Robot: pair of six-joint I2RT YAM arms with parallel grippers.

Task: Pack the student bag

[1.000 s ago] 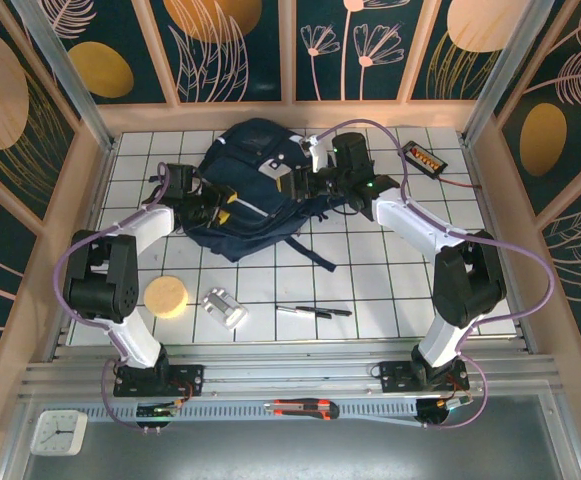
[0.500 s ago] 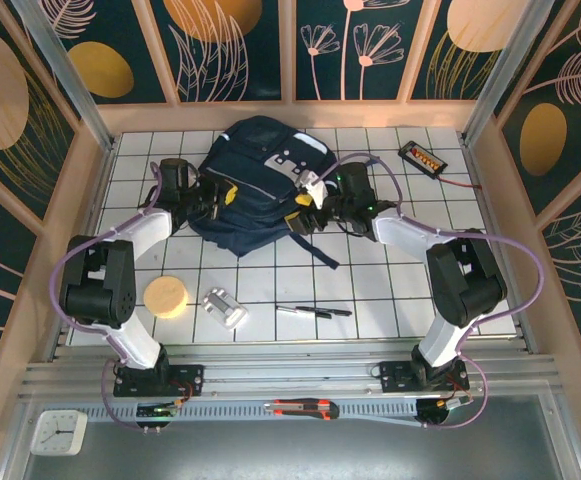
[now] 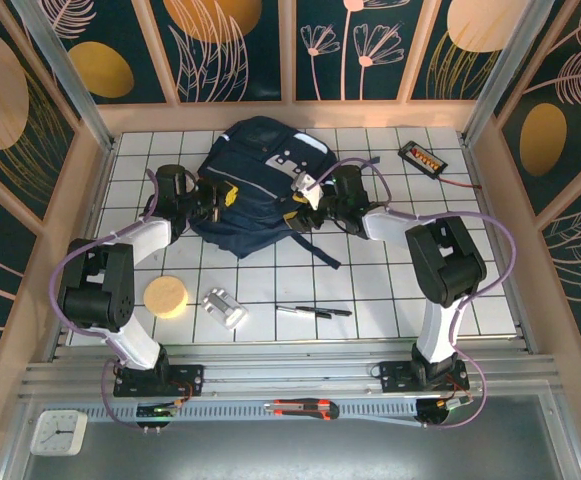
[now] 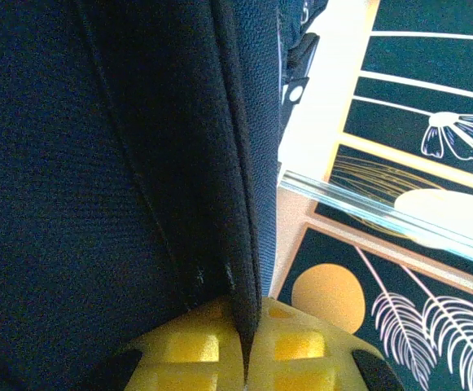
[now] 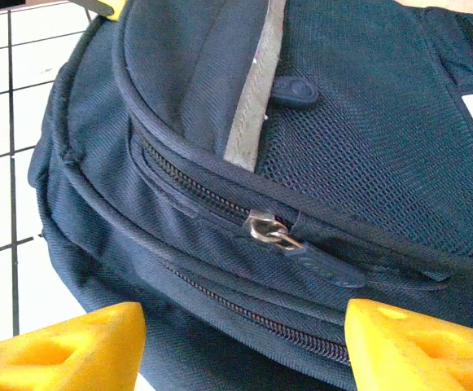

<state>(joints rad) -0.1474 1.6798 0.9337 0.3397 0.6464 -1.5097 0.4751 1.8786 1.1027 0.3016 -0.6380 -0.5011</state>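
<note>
1. Moved: the right gripper [image 3: 300, 208] had swung lower against the student bag [image 3: 255, 170]; the left gripper [image 4: 244, 358] had closed. Judged: bag being steadied for unzipping.
2. Left fingers [image 4: 187, 352]: together, pinching a fabric seam [image 4: 240, 244] of the bag.
3. Right fingers [image 5: 65, 342]: wide apart, facing the zipper pull [image 5: 301, 254], holding nothing.
4. Bag: lying far-centre on the table [image 3: 390, 270], between both grippers.

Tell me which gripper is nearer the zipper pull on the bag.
Right. The right gripper stands open just before the zipper pull; the left gripper is shut on the student bag's opposite side.
</note>
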